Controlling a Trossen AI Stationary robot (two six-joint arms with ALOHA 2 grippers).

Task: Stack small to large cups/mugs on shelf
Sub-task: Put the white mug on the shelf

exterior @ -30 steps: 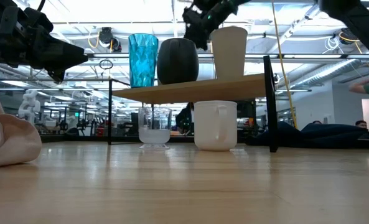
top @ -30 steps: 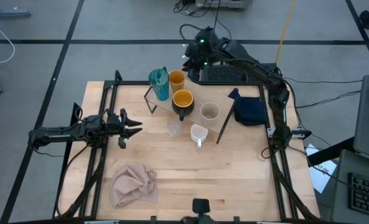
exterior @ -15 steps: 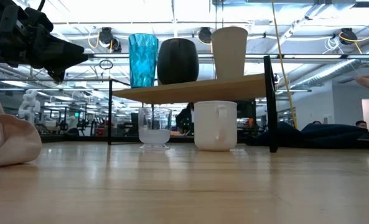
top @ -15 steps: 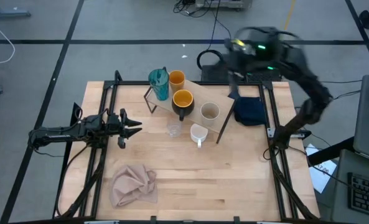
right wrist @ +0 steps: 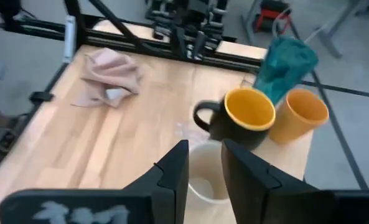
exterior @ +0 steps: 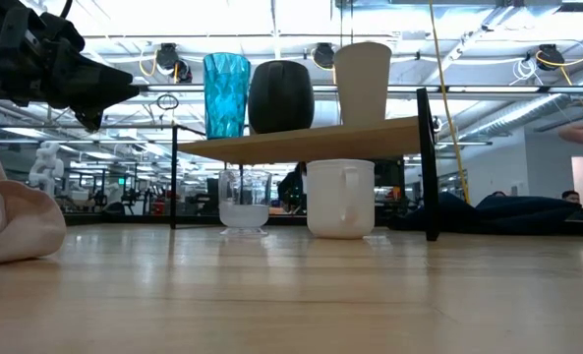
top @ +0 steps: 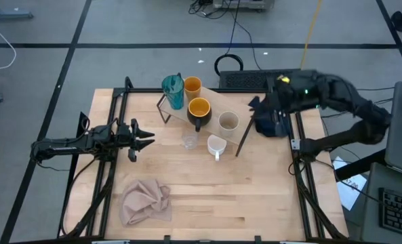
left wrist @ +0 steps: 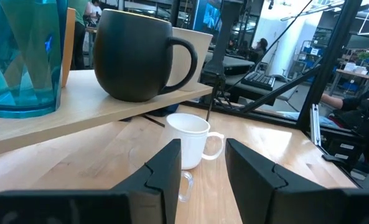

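Observation:
The shelf (top: pixel 211 112) bears the teal tumbler (top: pixel 173 91), the orange cup (top: pixel 192 86), the black mug with orange inside (top: pixel 198 110) and the beige cup (top: pixel 228 122), all upright. The white mug (top: pixel 216 145) and the clear glass (top: pixel 189 140) stand on the table before the shelf. My right gripper (top: pixel 260 107) hovers open high over the table's right side, pointing toward the shelf; in the right wrist view its fingers (right wrist: pixel 172 171) hold nothing. My left gripper (top: pixel 150 139) waits open at the table's left, level, facing the cups.
A pink cloth (top: pixel 146 202) lies crumpled near the front left. A navy cloth (top: pixel 272 122) lies at the right, under my right arm. A keyboard (top: pixel 245 80) sits past the far edge. Black frame rails (top: pixel 302 183) run along both sides.
My right gripper has swung away from the spot behind the shelf near the orange cup, rising and moving toward the table's right edge, then back toward the near side over the navy cloth. It carries nothing. The cups have stayed where they were.

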